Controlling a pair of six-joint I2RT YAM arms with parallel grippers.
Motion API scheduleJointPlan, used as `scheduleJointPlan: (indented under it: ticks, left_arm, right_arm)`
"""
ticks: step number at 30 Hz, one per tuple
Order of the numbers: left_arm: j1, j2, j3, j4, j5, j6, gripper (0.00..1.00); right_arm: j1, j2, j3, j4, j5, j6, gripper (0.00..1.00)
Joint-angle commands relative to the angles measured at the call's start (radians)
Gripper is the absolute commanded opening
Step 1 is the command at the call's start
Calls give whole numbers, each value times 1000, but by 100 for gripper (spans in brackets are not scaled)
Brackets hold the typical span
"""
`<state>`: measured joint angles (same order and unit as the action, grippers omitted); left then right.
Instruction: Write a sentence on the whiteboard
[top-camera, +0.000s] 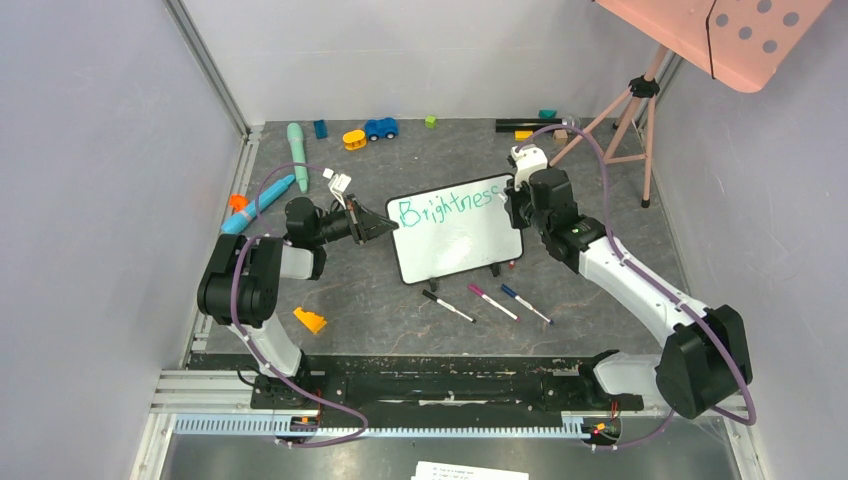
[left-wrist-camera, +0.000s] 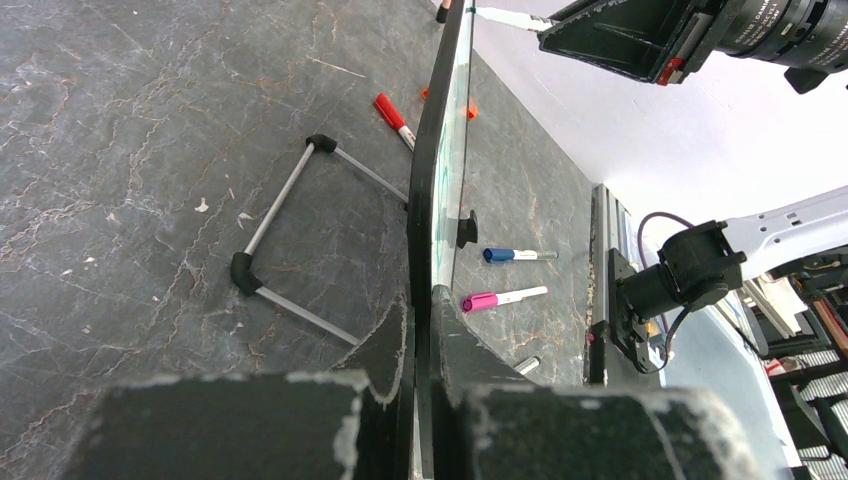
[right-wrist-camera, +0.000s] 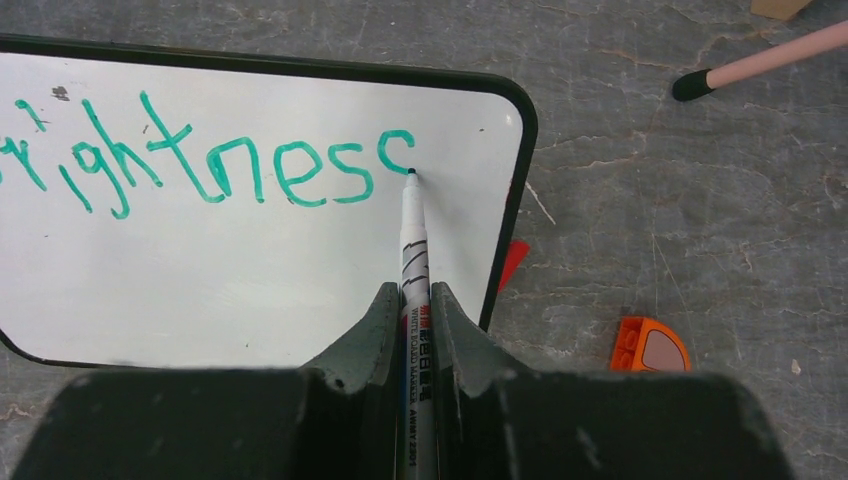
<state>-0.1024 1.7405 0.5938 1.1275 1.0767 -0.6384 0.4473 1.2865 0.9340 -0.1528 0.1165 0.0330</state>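
The whiteboard (top-camera: 455, 245) stands tilted on its black feet in the middle of the table. Teal writing (top-camera: 447, 205) on its top line reads "Brightnes", followed by a half-formed letter. My left gripper (top-camera: 385, 228) is shut on the board's left edge. In the left wrist view the board (left-wrist-camera: 430, 200) shows edge-on, running between my fingertips (left-wrist-camera: 432, 300). My right gripper (right-wrist-camera: 412, 295) is shut on a white marker (right-wrist-camera: 413, 250). The marker's tip touches the whiteboard (right-wrist-camera: 250, 260) at the end of the last curved stroke (right-wrist-camera: 395, 150), near the top right corner.
Black (top-camera: 447, 306), magenta (top-camera: 493, 301) and blue (top-camera: 525, 303) markers lie in front of the board. An orange block (top-camera: 310, 320) sits near the left arm. Toys (top-camera: 380, 128) line the back edge. A pink tripod (top-camera: 625, 115) carries a dotted panel (top-camera: 740, 30) at the back right.
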Motion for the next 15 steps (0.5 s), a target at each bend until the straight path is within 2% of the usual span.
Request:
scheduleJointPlan:
  ticks: [1,15]
  left_arm:
    - [-8,-24,8,8,22,96,2]
    - [-7,-24,10,7,22,97,2]
  right_arm:
    - [-4,-26,-10,4,49,-4,0]
    - [-5,-49,-50,-2,-52,-15,0]
